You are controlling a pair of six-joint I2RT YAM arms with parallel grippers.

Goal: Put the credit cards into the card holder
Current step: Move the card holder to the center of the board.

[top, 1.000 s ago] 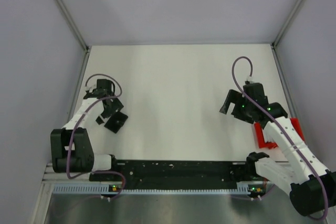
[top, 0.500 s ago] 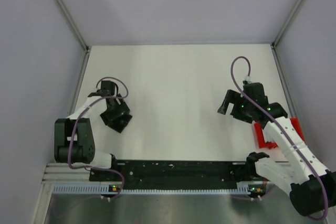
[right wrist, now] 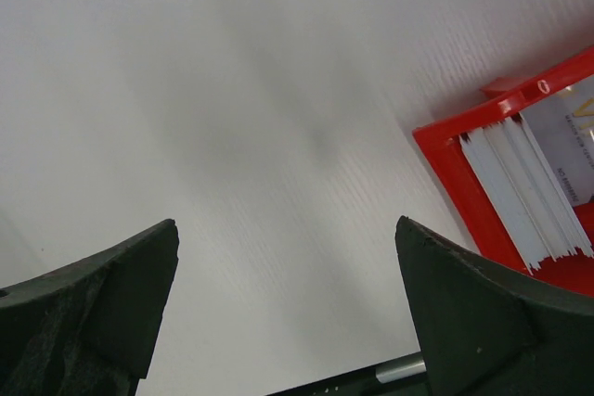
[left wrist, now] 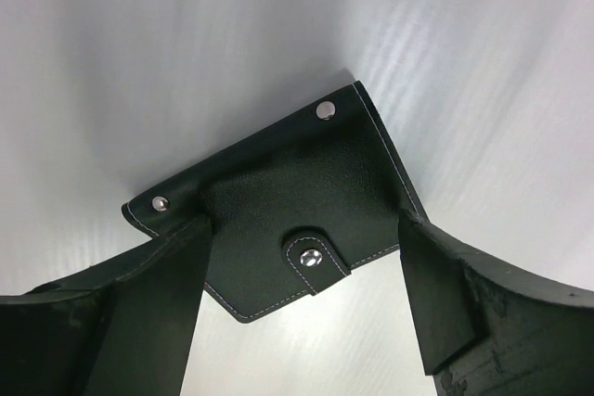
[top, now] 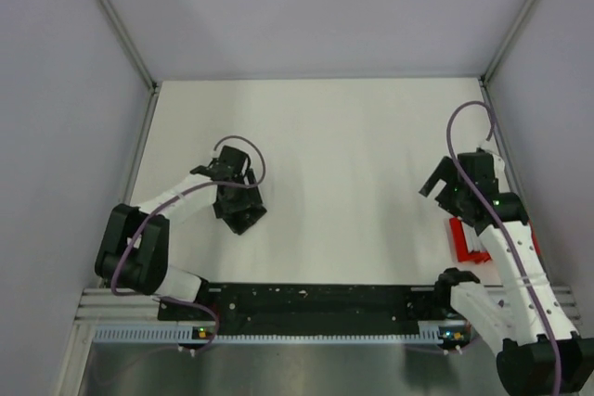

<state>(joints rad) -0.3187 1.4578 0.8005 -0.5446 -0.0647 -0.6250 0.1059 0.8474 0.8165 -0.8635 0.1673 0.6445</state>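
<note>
The card holder (left wrist: pixel 297 183) is a black stitched wallet with metal snaps, lying closed on the white table left of centre (top: pixel 247 214). My left gripper (left wrist: pixel 304 224) straddles it, one finger against each side edge, gripping it across its width (top: pixel 234 203). The credit cards (right wrist: pixel 524 187) stand as a pale stack in a red tray (right wrist: pixel 455 178) at the right edge. My right gripper (right wrist: pixel 286 224) is open over bare table just left of that tray, holding nothing (top: pixel 436 176).
The red tray (top: pixel 461 240) sits by the right wall, partly under the right arm. A black base rail (top: pixel 316 299) runs along the near edge. Grey walls enclose the white table (top: pixel 334 146) on three sides.
My left gripper has moved right toward the centre, and the card holder has gone with it. Its fingers have narrowed onto the holder. The right arm swung right, nearer the red tray.
</note>
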